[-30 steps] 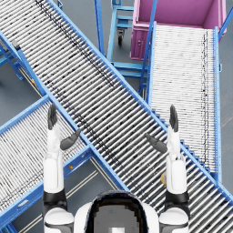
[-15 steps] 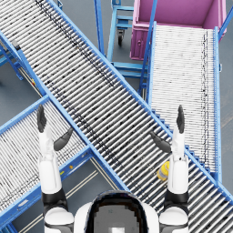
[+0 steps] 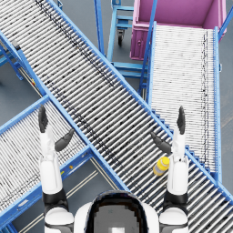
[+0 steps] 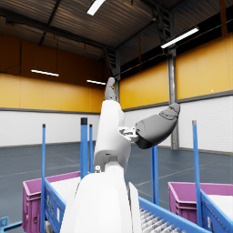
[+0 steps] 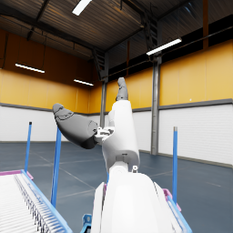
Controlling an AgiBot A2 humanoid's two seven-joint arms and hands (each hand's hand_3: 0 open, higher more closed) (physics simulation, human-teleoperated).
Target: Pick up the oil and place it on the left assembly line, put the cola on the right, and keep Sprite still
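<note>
On the central roller conveyor (image 3: 91, 91), which runs diagonally across the head view, the oil bottle (image 3: 161, 166) is seen as a yellow container with a yellow cap, resting on the rollers near the middle of the conveyor's width. It is set just beside the right arm (image 3: 178, 170) and is touched by neither hand; whether it stands fully upright cannot be told from above. The right hand (image 3: 175, 135) is held above the conveyor with its fingers (image 3: 181, 119) extended straight and the thumb spread to the side, so nothing is gripped. The left hand (image 3: 49, 135) is posed the same way over the left conveyor (image 3: 18, 154), fingers straight, thumb apart, nothing held. The same open posture is shown in the left wrist view (image 4: 123, 127) and in the right wrist view (image 5: 111, 127), where each hand is raised against the warehouse walls. A magenta bin (image 3: 139, 45) is placed at the far end of the right conveyor (image 3: 182, 82); only its magenta inner walls and floor can be made out. Two further magenta bins (image 4: 32, 200) (image 4: 184, 200) are seen in the left wrist view, and their contents cannot be told from that angle.
</note>
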